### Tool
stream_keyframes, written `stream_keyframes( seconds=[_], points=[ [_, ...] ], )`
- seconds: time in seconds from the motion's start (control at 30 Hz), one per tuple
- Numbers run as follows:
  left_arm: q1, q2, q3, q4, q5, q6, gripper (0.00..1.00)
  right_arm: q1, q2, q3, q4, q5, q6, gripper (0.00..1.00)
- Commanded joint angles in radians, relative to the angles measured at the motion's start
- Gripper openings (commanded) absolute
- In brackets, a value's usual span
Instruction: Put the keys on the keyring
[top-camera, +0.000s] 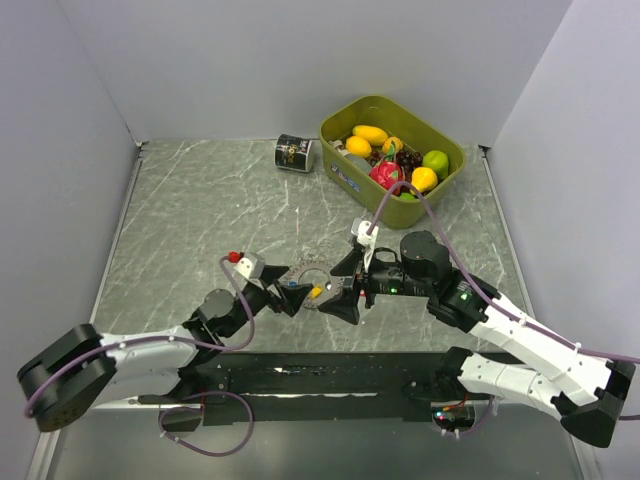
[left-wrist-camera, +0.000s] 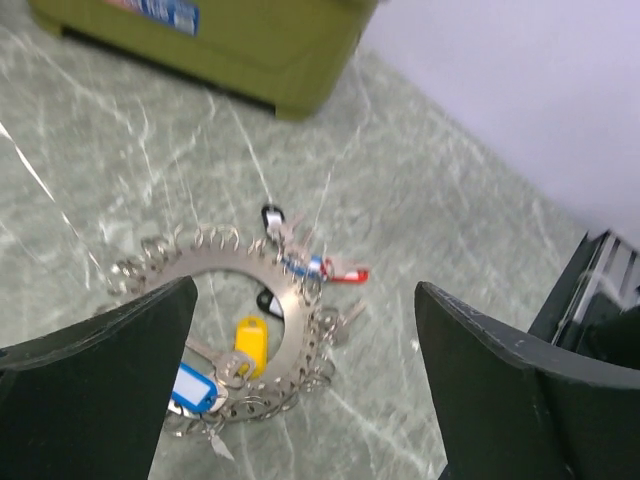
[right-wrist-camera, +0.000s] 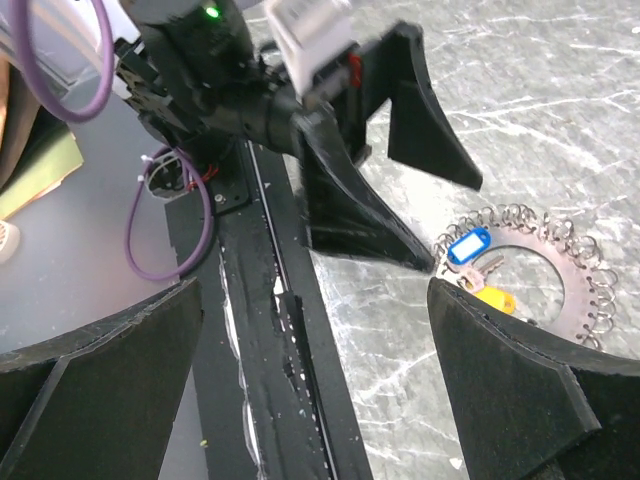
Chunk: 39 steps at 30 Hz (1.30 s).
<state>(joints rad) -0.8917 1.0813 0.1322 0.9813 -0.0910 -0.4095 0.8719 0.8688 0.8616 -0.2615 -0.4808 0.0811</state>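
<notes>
Nearest us, our left gripper (left-wrist-camera: 305, 290) hangs with jaws wide apart and empty, above and beside the keyring (left-wrist-camera: 240, 262), which lies flat on the worktop (left-wrist-camera: 120, 150). Of the keys (left-wrist-camera: 250, 345), the blue-tagged one lies on the keyring's rim, the yellow-tagged one reaches into its hollow, and the red and dark ones sit at its far rim. Our right gripper (top-camera: 345, 300), likewise spread and empty, crowds in just beside the keyring. We judge a collision between the two likely if either closes in carelessly. Any nudge could slide the keyring or scatter the tiny keys.
</notes>
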Motion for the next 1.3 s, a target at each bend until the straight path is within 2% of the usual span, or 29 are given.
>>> stream_keyframes(
  seconds=[0.0,0.17,0.33,0.47,0.6,0.63,0.83,0.9,1.03,1.07,1.27],
  points=[
    [-0.006,-0.104,-0.013,0.007,-0.058,0.009,0.96,-0.004,0.009,-0.006,0.071,-0.021,0.013,1.00],
    [-0.007,-0.197,-0.009,-0.075,-0.076,0.012,0.96,-0.005,0.027,-0.001,0.084,-0.018,0.016,1.00],
    [-0.006,-0.305,-0.008,-0.272,-0.142,-0.040,0.96,-0.007,0.022,-0.024,0.091,0.027,0.023,1.00],
    [-0.006,-0.456,0.026,-0.492,-0.249,-0.106,0.96,-0.004,-0.016,-0.103,0.093,0.161,0.057,1.00],
    [-0.006,-0.589,0.069,-0.739,-0.364,-0.184,0.96,-0.004,-0.109,-0.197,0.082,0.402,0.115,1.00],
    [-0.007,-0.642,0.078,-0.829,-0.406,-0.195,0.96,-0.005,-0.154,-0.229,0.061,0.442,0.143,1.00],
    [-0.006,-0.796,0.165,-1.125,-0.625,-0.317,0.96,-0.007,-0.287,-0.286,-0.064,0.716,0.261,1.00],
    [-0.007,-0.802,0.207,-1.243,-0.683,-0.376,0.96,-0.007,-0.321,-0.294,-0.120,0.780,0.299,1.00],
    [-0.007,-0.769,0.265,-1.363,-0.774,-0.460,0.96,-0.007,-0.367,-0.331,-0.182,0.932,0.400,1.00],
    [-0.007,-0.759,0.273,-1.375,-0.789,-0.498,0.96,-0.007,-0.373,-0.338,-0.191,0.973,0.408,1.00],
    [-0.006,-0.646,0.280,-1.330,-0.791,-0.508,0.96,-0.007,-0.384,-0.384,-0.171,1.099,0.437,1.00]
  ],
)
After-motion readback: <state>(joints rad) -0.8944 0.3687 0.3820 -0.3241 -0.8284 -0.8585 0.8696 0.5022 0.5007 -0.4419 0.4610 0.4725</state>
